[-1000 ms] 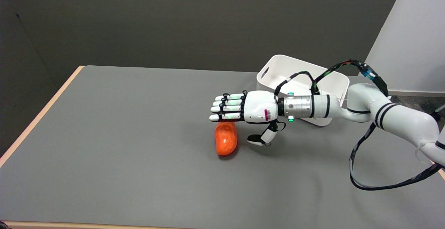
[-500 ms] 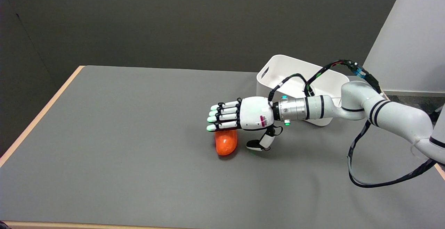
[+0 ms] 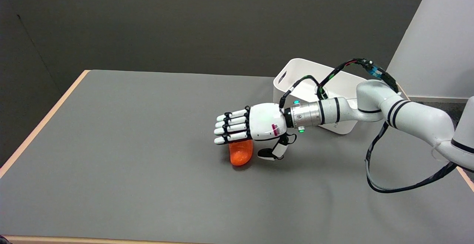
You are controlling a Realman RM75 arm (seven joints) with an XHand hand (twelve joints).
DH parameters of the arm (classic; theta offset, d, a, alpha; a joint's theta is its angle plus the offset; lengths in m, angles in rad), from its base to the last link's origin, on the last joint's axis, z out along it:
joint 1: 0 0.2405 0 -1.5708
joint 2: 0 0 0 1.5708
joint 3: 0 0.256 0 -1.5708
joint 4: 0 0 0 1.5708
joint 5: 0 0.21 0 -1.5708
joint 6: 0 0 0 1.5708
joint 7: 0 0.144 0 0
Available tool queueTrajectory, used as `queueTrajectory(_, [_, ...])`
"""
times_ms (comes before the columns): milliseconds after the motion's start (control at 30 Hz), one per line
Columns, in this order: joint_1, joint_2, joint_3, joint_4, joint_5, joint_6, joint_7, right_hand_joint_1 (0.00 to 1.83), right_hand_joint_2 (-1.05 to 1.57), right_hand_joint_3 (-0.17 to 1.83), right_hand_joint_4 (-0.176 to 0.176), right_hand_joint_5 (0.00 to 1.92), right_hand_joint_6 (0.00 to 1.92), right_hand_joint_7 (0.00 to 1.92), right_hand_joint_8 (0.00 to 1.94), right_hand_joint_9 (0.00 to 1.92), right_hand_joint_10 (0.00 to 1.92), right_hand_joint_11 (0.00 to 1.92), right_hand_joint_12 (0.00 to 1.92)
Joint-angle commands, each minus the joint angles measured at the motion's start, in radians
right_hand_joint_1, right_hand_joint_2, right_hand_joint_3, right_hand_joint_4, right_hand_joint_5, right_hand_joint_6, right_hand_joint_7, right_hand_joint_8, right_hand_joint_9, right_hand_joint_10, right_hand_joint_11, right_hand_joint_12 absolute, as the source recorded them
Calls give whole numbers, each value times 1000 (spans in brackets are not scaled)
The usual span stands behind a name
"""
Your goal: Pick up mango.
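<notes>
The right hand (image 3: 255,127), fingers spread, hovers above an orange mango (image 3: 240,153) lying on the counter (image 3: 129,144); it looks smooth, rounded, probably slippery, best wrapped across its middle.

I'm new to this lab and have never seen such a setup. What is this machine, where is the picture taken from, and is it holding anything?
The picture comes from a camera above the near side of the table, looking down and across it. The white jointed thing reaching in from the lower right is a robot arm, steered remotely by a person. It ends in a black-and-white right hand with its fingers stretched out flat. On the grey table lies an orange mango, partly hidden under the hand. The hand is above it, thumb hanging beside it, and nothing is gripped yet. Behind stands a white bin; whether anything is inside cannot be told.
</notes>
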Motion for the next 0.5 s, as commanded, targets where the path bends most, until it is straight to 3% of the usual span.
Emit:
queueTrajectory(33, [37,-29,-56,-3,-65,-12,-1,788,743,980,12,-1,-1,-1,-1,-1,-1,-1,84])
queueTrajectory(133, [38,-30,-60,-3,-71,-8,-1,761,781,977,17,-1,-1,-1,0,-1,-1,-1,123])
queueTrajectory(200, [38,-31,-61,-4,-77,-3,-1,995,757,1043,17,-1,4,-1,17,3,9,-1,134])
queueTrajectory(300, [38,-35,-67,-4,-77,7,-1,742,844,929,23,-1,99,-1,112,-1,183,-1,244])
queueTrajectory(333, [38,-36,-67,-4,-77,13,-1,745,811,1000,26,-1,188,-1,165,-1,251,-1,299])
queueTrajectory(500, [33,-45,-70,-4,-86,28,-1,752,861,963,38,43,330,45,225,26,400,-1,486])
